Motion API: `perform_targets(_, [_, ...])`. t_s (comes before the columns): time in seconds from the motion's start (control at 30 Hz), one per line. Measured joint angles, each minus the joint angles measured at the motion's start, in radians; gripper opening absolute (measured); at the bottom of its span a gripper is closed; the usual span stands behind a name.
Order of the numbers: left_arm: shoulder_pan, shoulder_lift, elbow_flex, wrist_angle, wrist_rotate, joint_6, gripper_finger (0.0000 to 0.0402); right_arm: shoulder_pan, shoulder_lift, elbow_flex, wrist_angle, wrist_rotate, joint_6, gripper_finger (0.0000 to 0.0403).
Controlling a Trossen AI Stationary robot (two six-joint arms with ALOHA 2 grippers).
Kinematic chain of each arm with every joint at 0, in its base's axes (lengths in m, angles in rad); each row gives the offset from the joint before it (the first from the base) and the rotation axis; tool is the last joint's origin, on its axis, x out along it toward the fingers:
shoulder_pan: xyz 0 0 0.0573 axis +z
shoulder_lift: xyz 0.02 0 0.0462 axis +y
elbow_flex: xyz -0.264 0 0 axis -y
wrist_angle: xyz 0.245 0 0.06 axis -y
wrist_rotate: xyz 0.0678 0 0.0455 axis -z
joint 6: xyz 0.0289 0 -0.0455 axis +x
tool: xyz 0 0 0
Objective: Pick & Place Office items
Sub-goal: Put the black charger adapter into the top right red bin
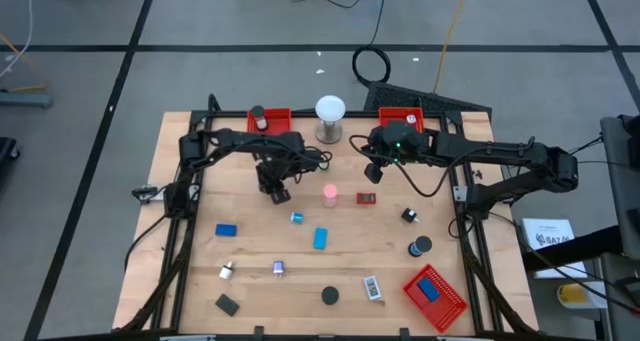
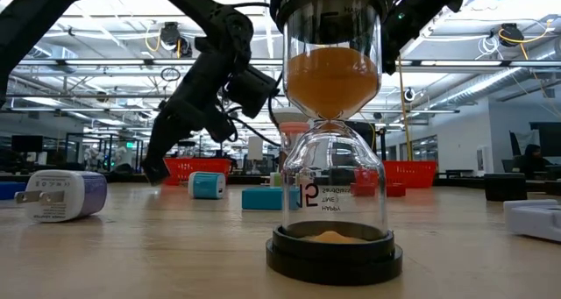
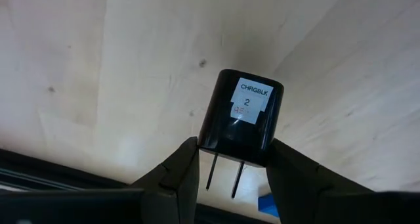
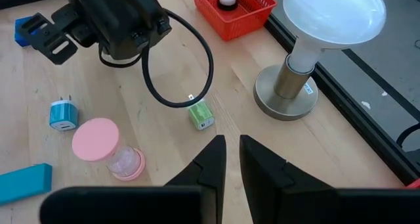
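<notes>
Above the table's middle, you are seeing:
Left gripper (image 3: 231, 159): clamping a black charger (image 3: 241, 119).
Right gripper (image 4: 232, 152): hanging closed, empty.

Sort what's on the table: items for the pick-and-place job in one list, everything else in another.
Job items:
- black charger block, held by the left end effector
- pink hourglass
- small blue charger
- green charger
- blue block
- black hourglass

Not for sorting:
- white globe lamp
- red mesh tray
</notes>
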Motion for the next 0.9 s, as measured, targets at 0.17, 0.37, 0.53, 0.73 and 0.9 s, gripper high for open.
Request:
perform_targets(0.17, [0.002, 0.000, -0.024, 0.008, 0.002, -0.001, 0.0150, 0.000, 0.000, 0.000, 0.000, 0.000, -0.002, 0.0034])
perform_targets(0.37, [0.002, 0.000, -0.024, 0.030, 0.023, 0.000, 0.0150, 0.000, 0.000, 0.000, 0.013, 0.000, -0.006, 0.0034])
perform_targets(0.53, [0.002, -0.001, -0.024, 0.047, 0.046, 0.002, 0.0150, 0.000, 0.000, 0.000, 0.021, 0.000, -0.007, 0.0034])
perform_targets(0.73, [0.002, -0.001, -0.024, 0.045, 0.045, -0.001, 0.0155, 0.000, 0.000, 0.000, 0.024, 0.000, -0.007, 0.0034])
perform_targets(0.9, [0.002, -0.001, -0.024, 0.051, 0.038, -0.001, 0.0192, 0.000, 0.000, 0.000, 0.024, 0.000, -0.011, 0.0034])
